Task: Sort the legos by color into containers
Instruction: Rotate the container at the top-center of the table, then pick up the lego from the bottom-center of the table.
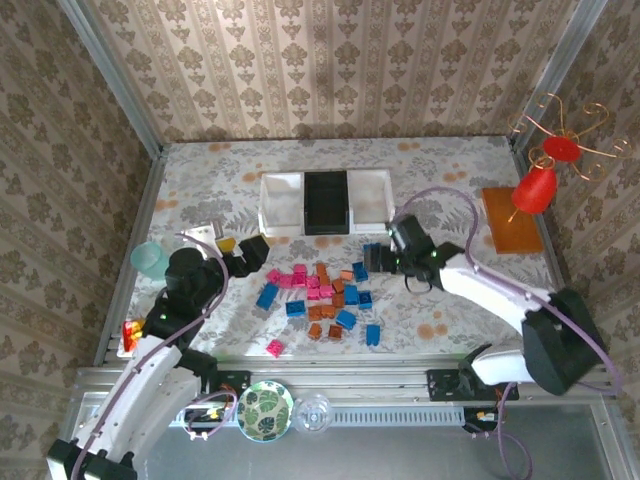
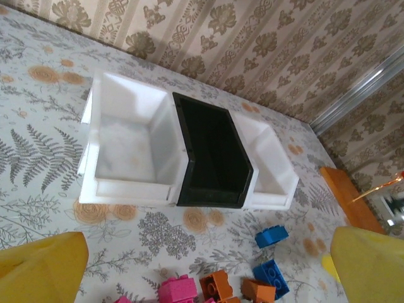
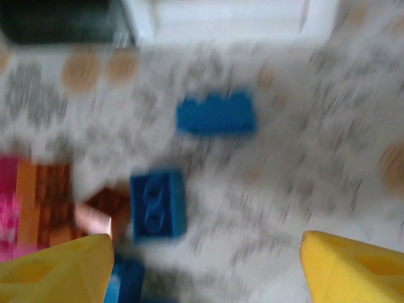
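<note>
Metal rail [image 1: 400, 385] nearest; legos [image 1: 314, 283] strewn on floral tabletop [image 1: 450, 180]; damask walls [image 1: 330, 60].

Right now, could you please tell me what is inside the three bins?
Nothing shows inside: the left white bin and the black bin have bare floors. The right white bin looks bare too, though its near wall covers part of its floor.

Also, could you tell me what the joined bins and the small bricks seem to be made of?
Joined white and black rectangular bins: probably moulded plastic, with thin, smooth walls. Studded blue, pink and orange bricks: likely hard plastic, given crisp studs.
</note>
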Robot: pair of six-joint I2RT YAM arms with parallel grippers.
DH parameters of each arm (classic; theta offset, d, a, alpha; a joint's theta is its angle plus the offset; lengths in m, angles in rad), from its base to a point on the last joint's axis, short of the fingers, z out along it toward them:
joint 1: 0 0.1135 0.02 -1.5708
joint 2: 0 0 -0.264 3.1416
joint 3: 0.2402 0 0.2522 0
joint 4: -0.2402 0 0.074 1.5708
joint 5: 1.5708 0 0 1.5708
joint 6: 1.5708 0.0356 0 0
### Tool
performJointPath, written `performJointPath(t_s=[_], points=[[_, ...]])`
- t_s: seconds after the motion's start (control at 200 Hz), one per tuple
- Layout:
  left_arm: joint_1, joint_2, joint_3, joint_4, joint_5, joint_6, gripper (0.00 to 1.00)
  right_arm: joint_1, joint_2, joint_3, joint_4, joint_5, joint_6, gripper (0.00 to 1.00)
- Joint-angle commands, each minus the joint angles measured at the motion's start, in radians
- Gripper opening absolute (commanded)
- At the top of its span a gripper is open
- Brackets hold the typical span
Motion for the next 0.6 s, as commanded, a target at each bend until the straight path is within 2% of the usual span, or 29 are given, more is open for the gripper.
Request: performJointPath(t_s=[0.0, 0.135, 0.245, 0.485, 0.595], points=[[-0.015, -0.020, -0.019, -0.017, -0.014, 0.033, 1.00, 0.130, -0.102, -0.096, -0.139, 0.049, 0.105, 0.80], [-0.018, -0.043, -0.052, -0.023, -0.020, 0.037, 1.00, 0.326, -0.212, -0.194, -0.196, 0.060, 0.234, 0.81], [-0.019, -0.058, -0.079, -0.020, -0.023, 0.031, 1.00, 0.428, -0.210, -0.210, -0.190, 0.074, 0.289, 0.84], [-0.022, -0.070, -0.080, -0.048, -0.024, 0.036, 1.00, 0.478, -0.022, -0.137, -0.127, 0.120, 0.284, 0.81], [-0.021, -0.083, -0.073, -0.079, -0.030, 0.048, 1.00, 0.480, 0.044, -0.117, -0.143, 0.139, 0.288, 0.73]])
